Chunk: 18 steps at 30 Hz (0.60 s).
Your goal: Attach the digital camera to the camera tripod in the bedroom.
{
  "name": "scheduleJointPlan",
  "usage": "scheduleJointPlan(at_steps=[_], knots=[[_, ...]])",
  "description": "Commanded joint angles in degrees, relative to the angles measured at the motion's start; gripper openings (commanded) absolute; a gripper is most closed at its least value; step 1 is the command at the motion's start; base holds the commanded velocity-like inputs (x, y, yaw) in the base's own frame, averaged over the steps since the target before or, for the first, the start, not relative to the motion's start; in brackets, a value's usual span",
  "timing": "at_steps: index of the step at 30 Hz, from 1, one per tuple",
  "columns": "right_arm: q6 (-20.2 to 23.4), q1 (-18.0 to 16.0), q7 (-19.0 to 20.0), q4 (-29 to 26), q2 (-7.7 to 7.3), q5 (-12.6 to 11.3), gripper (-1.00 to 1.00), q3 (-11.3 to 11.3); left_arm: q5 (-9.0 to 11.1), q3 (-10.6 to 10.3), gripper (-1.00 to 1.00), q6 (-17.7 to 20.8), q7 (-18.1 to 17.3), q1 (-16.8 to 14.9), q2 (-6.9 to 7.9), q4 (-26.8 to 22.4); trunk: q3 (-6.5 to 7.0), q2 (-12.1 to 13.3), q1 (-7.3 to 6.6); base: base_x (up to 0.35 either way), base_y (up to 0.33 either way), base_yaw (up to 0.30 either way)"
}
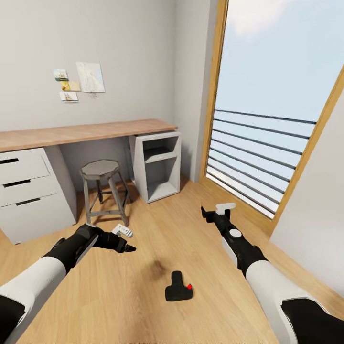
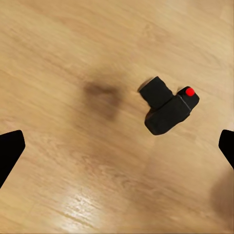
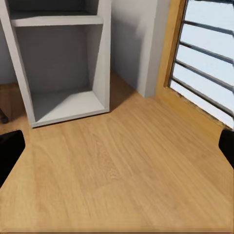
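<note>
The digital camera [image 1: 179,288], small, black and blocky with a round red button, lies on the light wood floor between my arms. It also shows in the left wrist view as the digital camera [image 2: 168,107], lying a short way below and ahead of my left gripper [image 2: 117,151]. That left gripper [image 1: 126,240] hovers above the floor, open and empty, up and to the left of the camera. My right gripper [image 1: 216,209] is stretched forward toward the window, open and holding nothing. The camera tripod is out of view.
A wooden desk [image 1: 86,131] runs along the back wall over white drawers [image 1: 28,191] and an open white shelf unit [image 1: 157,167]. A metal stool [image 1: 101,184] stands beneath it. A floor-length window with railing bars [image 1: 267,157] fills the right side.
</note>
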Motion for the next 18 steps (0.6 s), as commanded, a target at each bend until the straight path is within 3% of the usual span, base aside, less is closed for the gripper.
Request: scheduleJointPlan(at_steps=[1,13,15,16,18], knots=[[-0.20,-0.05,0.12,0.06,0.00,-0.04,1.00,0.02,0.33,-0.25,1.00,0.39,0.02,-0.04,0.07,-0.10,-0.28,-0.04,0.01,0.000,0.000,0.003],[-0.40,-0.05,-1.58,0.06,0.00,-0.03,1.00,-0.57,0.37,-0.25,1.00,0.15,0.47,-0.04,-0.29,0.26,-2.94,-0.20,0.32,0.000,0.000,0.000],[-1.34,-0.05,-3.96,0.06,0.00,-0.03,1.00,-1.06,0.37,-0.25,1.00,0.10,0.51,-0.04,-0.92,0.67,-3.39,-0.23,0.37,0.000,0.000,0.000],[-5.02,-0.05,-8.06,0.06,0.00,-0.01,1.00,-1.79,0.37,-0.25,1.00,0.02,0.49,-0.04,-1.52,0.95,-3.61,-0.24,0.40,0.000,0.000,0.000],[-9.90,-0.05,-11.76,0.06,0.00,0.09,1.00,-2.14,0.37,-0.25,1.00,-1.02,0.45,-0.04,-1.91,1.12,-4.05,-0.27,0.45,0.000,0.000,0.000]])
